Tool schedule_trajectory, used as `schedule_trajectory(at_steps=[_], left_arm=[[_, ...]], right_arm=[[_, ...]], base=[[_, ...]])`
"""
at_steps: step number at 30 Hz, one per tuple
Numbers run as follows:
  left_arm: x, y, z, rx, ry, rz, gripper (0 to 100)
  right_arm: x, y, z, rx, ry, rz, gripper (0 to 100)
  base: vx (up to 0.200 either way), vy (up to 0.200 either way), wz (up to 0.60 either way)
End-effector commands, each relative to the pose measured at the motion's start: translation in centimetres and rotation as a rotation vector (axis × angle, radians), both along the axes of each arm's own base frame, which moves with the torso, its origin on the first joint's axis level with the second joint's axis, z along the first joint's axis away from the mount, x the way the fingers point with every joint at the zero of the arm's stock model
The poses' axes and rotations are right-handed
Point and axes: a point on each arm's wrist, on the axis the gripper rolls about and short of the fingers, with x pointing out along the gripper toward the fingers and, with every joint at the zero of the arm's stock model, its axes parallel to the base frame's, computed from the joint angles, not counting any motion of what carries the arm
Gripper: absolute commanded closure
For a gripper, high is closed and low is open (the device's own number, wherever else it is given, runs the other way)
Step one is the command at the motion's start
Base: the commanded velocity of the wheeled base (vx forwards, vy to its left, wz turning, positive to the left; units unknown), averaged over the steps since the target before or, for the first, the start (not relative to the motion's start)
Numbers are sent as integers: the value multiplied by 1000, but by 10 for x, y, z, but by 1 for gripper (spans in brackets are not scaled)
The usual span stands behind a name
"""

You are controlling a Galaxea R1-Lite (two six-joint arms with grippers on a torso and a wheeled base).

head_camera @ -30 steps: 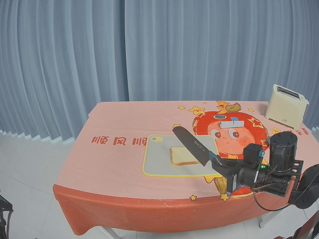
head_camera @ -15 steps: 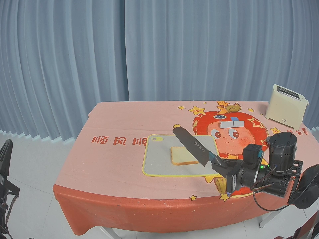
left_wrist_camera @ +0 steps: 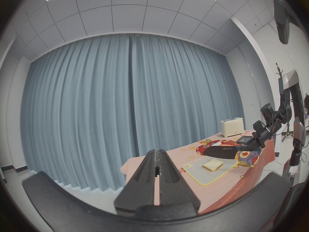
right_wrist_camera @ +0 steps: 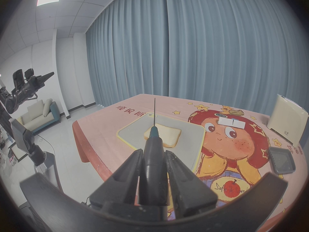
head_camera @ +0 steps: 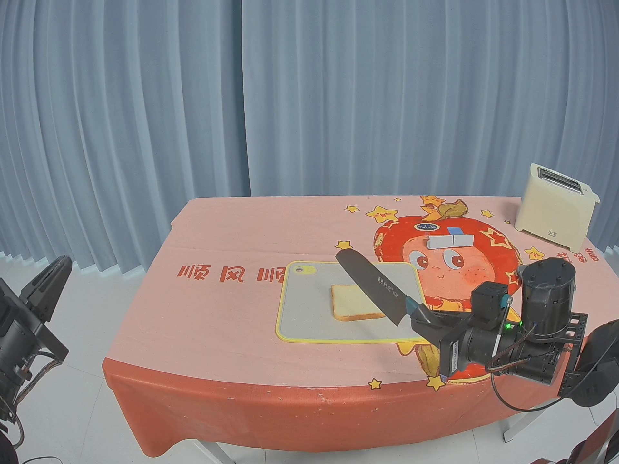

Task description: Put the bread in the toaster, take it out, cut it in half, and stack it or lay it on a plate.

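The knife over bread on the cutting board.
I see right gripper clamping its handle, blade pointing upper left; left gripper fingers pressed together.

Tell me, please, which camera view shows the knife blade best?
The head view: the knife shows its whole dark blade broadside, slanting over the bread on the cutting board. The right wrist view sees it edge-on, a thin line beyond the right gripper. The left wrist view shows it small and distant.
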Motion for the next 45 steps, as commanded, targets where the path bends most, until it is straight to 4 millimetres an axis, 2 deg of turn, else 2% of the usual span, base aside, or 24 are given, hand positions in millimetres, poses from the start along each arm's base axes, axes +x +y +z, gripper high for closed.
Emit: schedule_trajectory(at_steps=[1, 5, 8, 9, 12, 16, 17, 18, 19, 23, 28, 31, 40, 45], left_arm=[[24, -14, 20, -7, -10, -99, 100], [37, -24, 33, -13, -32, -149, 100], [44, -27, 34, -11, -17, -155, 100], [59, -33, 30, 0, 26, -169, 100], [73, -49, 25, 7, 67, -226, 100], [90, -78, 36, -26, 65, -336, 100], [90, -78, 36, -26, 65, -336, 100], [99, -89, 38, -52, 81, -365, 100], [108, -97, 36, -67, 103, -376, 100], [125, -112, 28, -51, 132, -389, 100], [127, -134, 31, -54, 139, -423, 100], [127, -154, 31, -32, 211, -362, 100], [126, -175, 38, -22, 213, -398, 100], [143, -188, 28, 9, 233, -392, 100]], right_arm=[[0, 0, 0, -3, -5, -11, 100], [0, 0, 1, -3, -10, -18, 100], [0, 0, 1, -4, -8, -18, 100], [0, 0, -1, -8, -4, -18, 100], [0, 0, -1, -9, -4, -19, 100], [1, 0, 0, -12, -12, -31, 100], [1, 0, 0, -12, -12, -31, 100], [1, 0, 0, -14, -10, -31, 100], [0, 0, -1, -20, -12, -27, 100], [-1, 2, -1, -38, -21, -32, 100], [-3, 4, -2, -43, -23, -34, 100], [-5, 7, -2, -48, -27, -29, 100], [-5, 8, -2, -51, -28, -32, 100], [-6, 11, -3, -57, -28, -28, 100]], base=[[0, 0, 0], [0, 0, 0], [0, 0, 0], [0, 0, 0], [0, 0, 0], [0, 0, 0], [0, 0, 0], [0, 0, 0], [0, 0, 0], [0, 0, 0], [0, 0, 0], [0, 0, 0], [0, 0, 0], [0, 0, 0]])
